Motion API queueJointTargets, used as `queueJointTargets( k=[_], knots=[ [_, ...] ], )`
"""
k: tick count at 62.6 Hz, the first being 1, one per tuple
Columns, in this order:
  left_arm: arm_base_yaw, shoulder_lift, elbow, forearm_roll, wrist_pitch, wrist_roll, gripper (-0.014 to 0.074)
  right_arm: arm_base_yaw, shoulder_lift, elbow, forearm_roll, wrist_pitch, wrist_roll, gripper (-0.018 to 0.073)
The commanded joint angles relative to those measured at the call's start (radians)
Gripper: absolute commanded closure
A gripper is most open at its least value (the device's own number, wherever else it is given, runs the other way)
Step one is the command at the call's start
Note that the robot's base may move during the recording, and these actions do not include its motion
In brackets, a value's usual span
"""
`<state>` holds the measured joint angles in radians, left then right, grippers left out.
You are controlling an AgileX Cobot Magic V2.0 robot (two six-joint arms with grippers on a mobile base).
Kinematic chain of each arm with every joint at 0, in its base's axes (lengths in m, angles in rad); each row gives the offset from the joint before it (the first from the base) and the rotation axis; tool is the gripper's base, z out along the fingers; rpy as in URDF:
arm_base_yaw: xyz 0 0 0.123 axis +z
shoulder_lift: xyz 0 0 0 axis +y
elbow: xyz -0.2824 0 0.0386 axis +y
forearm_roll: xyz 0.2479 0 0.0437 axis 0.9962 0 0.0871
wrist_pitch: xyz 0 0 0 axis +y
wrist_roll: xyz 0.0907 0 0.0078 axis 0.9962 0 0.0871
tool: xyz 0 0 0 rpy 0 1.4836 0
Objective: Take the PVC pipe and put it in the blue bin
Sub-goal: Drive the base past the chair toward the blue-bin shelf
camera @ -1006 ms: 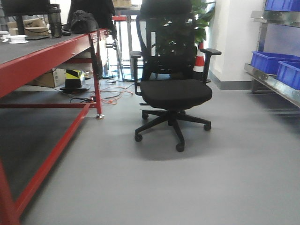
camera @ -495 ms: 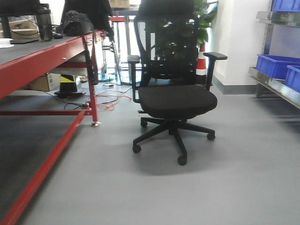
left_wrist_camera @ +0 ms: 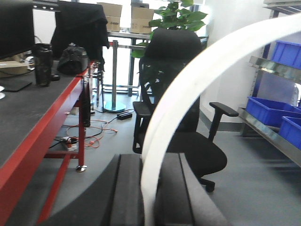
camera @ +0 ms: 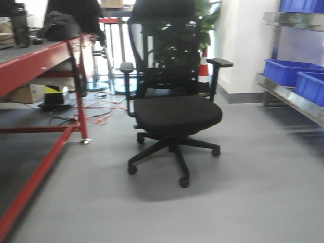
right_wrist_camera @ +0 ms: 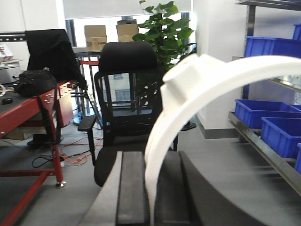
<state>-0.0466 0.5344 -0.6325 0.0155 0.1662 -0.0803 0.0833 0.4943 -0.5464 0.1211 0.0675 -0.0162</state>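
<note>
Both the chair point(camera: 172, 111) and the red worktop point(camera: 30, 66) have slid left in the blurry front view. Up close, the left pincer point(left_wrist_camera: 148, 160) is closed on nothing, behind a white zip tie. It stands up in front of the pads, then bends up and right, its far end cut off. The right pincer point(right_wrist_camera: 150, 157) sits behind a second zip tie the same way, with a tab point(right_wrist_camera: 186, 77) near the top. Blue bins point(camera: 286, 71) sit on a shelf point(camera: 288, 96), close together.
</note>
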Motion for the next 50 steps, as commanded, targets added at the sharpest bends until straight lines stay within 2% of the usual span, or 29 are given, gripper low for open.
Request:
queueJointTargets(
  k=[1,50],
  knots=[
    [0.002,-0.005,0.0,-0.008,-0.028,-0.003,0.0707,0.0,-0.006,0.002,-0.005,-0.022,-0.003,0.072],
    [0.002,-0.005,0.0,-0.008,-0.028,-0.003,0.0707,0.0,-0.006,0.002,-0.005,-0.022,-0.003,0.072]
  ],
)
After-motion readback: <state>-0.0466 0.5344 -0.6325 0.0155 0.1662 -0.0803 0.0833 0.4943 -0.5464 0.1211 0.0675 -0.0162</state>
